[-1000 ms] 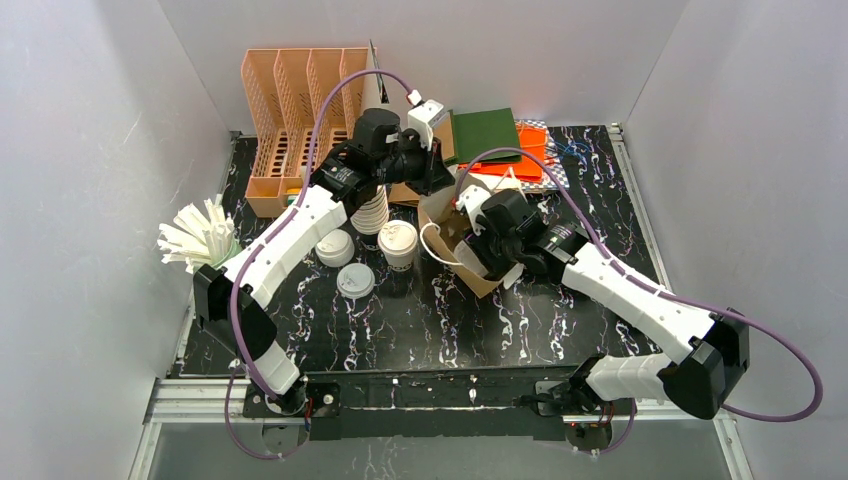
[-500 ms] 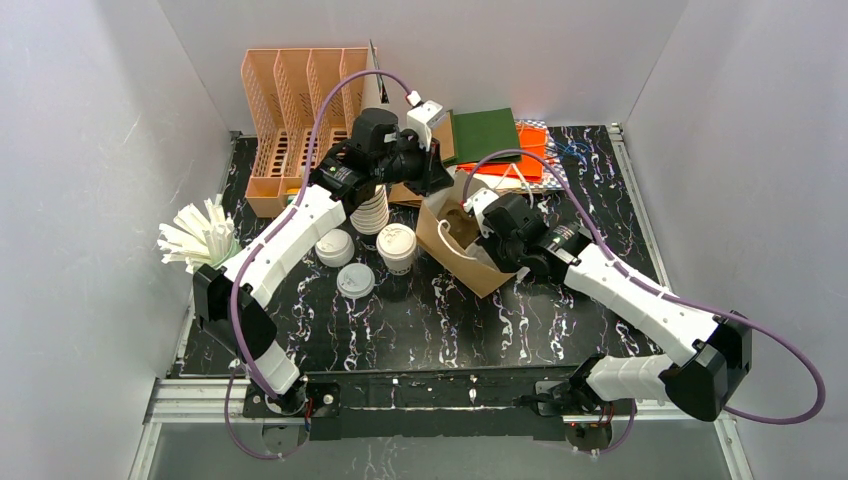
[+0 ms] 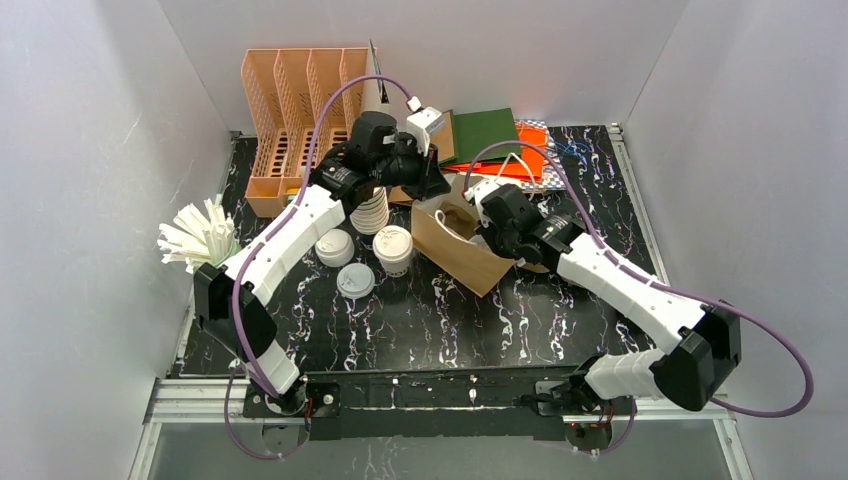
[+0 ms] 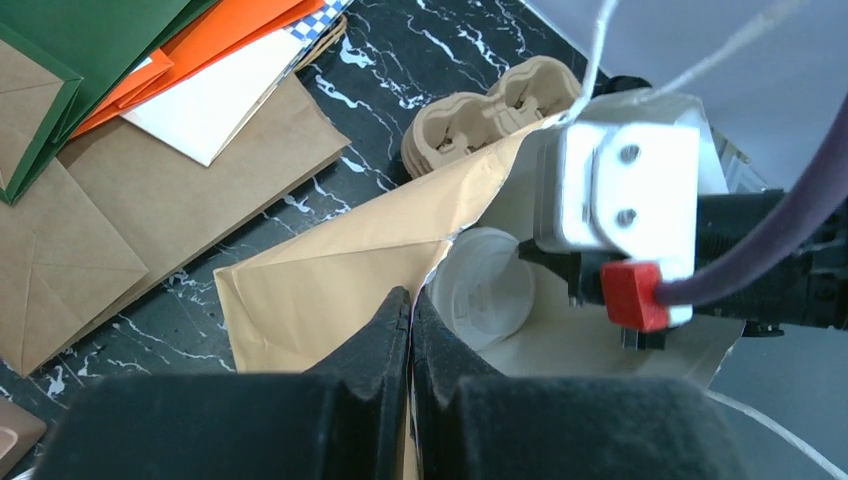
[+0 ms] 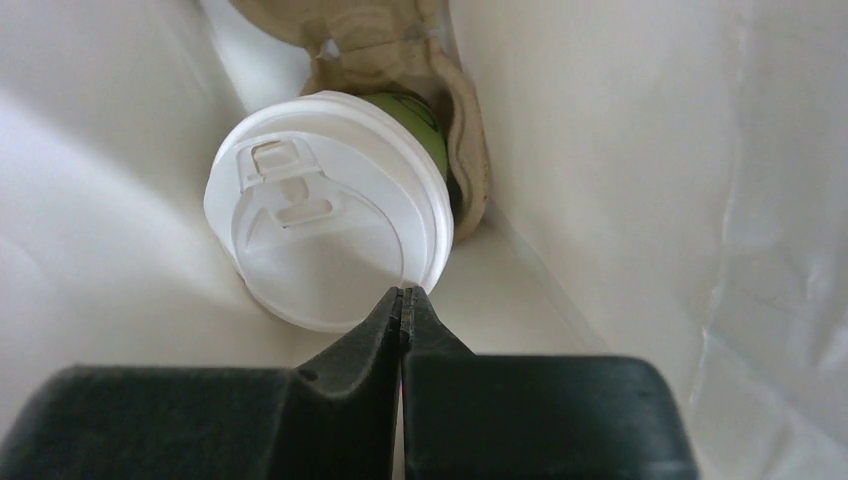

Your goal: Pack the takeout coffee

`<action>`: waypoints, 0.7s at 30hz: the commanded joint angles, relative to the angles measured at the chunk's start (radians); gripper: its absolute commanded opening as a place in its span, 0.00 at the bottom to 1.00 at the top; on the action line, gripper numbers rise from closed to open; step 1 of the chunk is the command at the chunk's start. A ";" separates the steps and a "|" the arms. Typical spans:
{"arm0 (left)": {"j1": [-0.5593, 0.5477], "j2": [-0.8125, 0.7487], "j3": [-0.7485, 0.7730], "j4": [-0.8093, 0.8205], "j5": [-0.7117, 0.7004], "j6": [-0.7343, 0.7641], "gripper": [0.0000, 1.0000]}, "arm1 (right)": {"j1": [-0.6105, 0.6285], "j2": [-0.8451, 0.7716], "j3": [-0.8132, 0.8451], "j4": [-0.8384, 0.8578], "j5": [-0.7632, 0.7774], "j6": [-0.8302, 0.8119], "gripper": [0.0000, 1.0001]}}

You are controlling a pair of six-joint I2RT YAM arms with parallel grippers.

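Sitting just beyond right hand: lidded cup.

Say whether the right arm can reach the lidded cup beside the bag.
Probably not yet: the right gripper is inside the bag, whose wall stands between it and the lidded cup.

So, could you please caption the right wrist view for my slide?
Shut right hand beside the lidded green cup in its pulp carrier inside the bag.
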 commanded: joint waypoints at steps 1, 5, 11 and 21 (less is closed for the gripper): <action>0.002 0.044 0.061 -0.147 -0.002 0.067 0.00 | -0.041 0.035 0.068 -0.032 -0.019 0.025 0.09; 0.002 0.058 0.077 -0.185 -0.061 0.094 0.00 | -0.063 0.062 0.093 -0.051 -0.062 0.023 0.09; 0.003 0.086 0.104 -0.192 -0.145 0.090 0.00 | -0.078 0.150 0.148 -0.086 -0.091 0.030 0.08; 0.004 0.082 0.107 -0.138 -0.195 0.078 0.00 | -0.083 0.190 0.099 -0.143 -0.111 0.033 0.06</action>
